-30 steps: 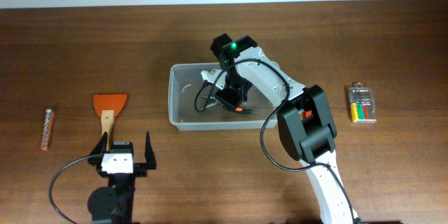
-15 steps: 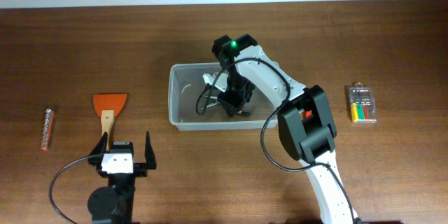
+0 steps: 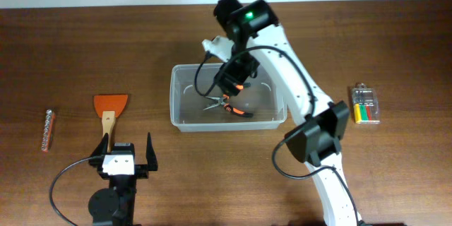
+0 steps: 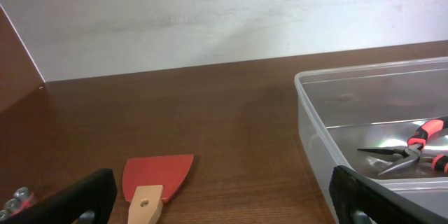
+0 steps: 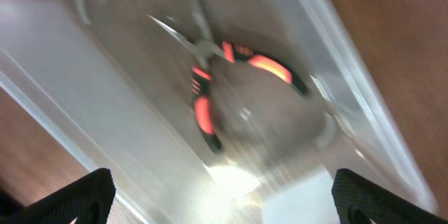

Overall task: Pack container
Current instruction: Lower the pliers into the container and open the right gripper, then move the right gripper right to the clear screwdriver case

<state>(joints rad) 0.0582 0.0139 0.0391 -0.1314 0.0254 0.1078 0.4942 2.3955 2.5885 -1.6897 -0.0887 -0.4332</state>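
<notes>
I see right end effector (image 3: 230, 83) spread wide above container (image 3: 174, 102), pliers (image 3: 227, 104) lying inside; left end effector (image 3: 128, 152) spread too.

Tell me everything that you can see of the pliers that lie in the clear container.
The pliers are slim long-nose pliers with a thin grey metal nose and handles sleeved in black and orange-red. They are open, with handles and tips spread. They lie flat on the floor of the clear container, near its middle, with the tips toward its left end in the overhead view. Only the floor touches them; nothing grips them.
</notes>
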